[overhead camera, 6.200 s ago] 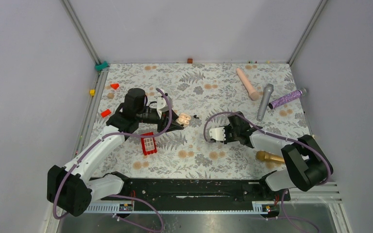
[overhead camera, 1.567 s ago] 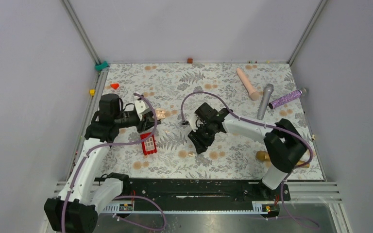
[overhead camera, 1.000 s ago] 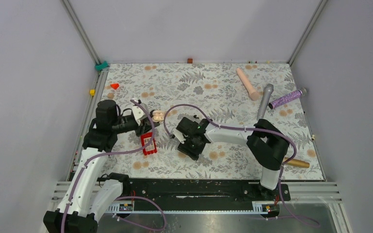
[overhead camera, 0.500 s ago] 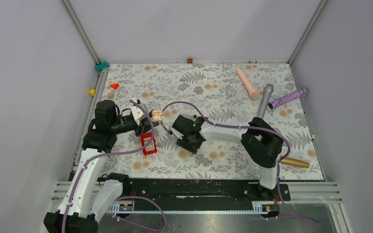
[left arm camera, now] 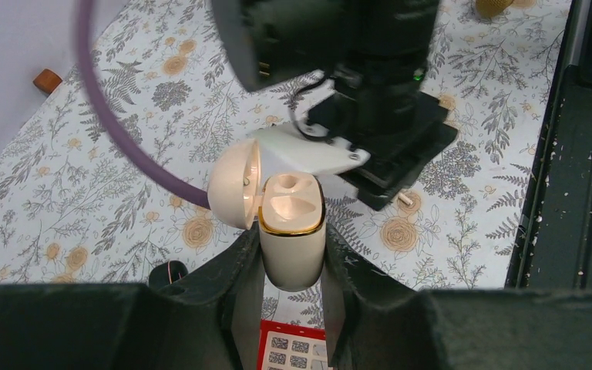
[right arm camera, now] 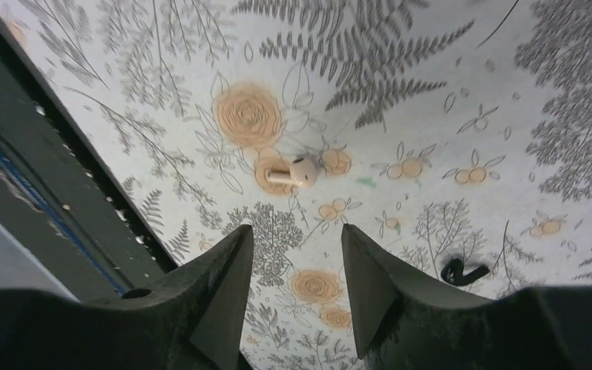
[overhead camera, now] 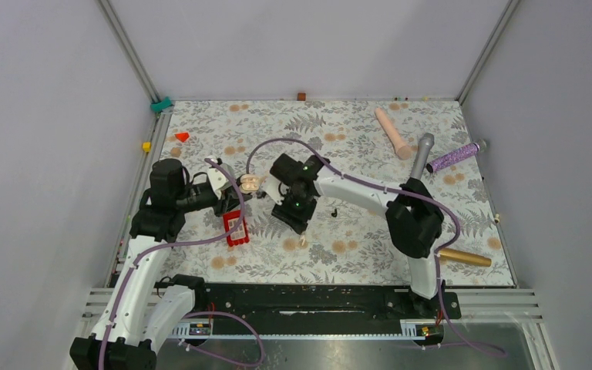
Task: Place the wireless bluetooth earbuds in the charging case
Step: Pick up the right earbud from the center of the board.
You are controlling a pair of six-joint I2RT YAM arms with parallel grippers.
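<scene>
From above, we see the left hand (overhead camera: pixel 240 193) closed on the charging case (overhead camera: pixel 252 183), holding it off the flowered surface (overhead camera: pixel 354 139) just beyond the red block (overhead camera: pixel 235 228). The right hand (overhead camera: pixel 296 220) hangs close beside the case. A pale earbud (overhead camera: pixel 302 241) is only a speck on the surface nearer the arm bases, and a small black piece (overhead camera: pixel 333 210) lies to its right.

The left wrist view gives us what the top view cannot. The case (left arm camera: pixel 291 239) stands upright between the fingers (left arm camera: pixel 239 270), its lid (left arm camera: pixel 235 183) swung open to the left, and both sockets are bare.

From the right wrist view we see that hand's fingers (right arm camera: pixel 223 285) moderately apart with nothing between them. Beyond them the earbud (right arm camera: pixel 297 173) lies on its side, bulb and short stem plain. The black piece (right arm camera: pixel 462 271) is curled, and we cannot tell what it is.
</scene>
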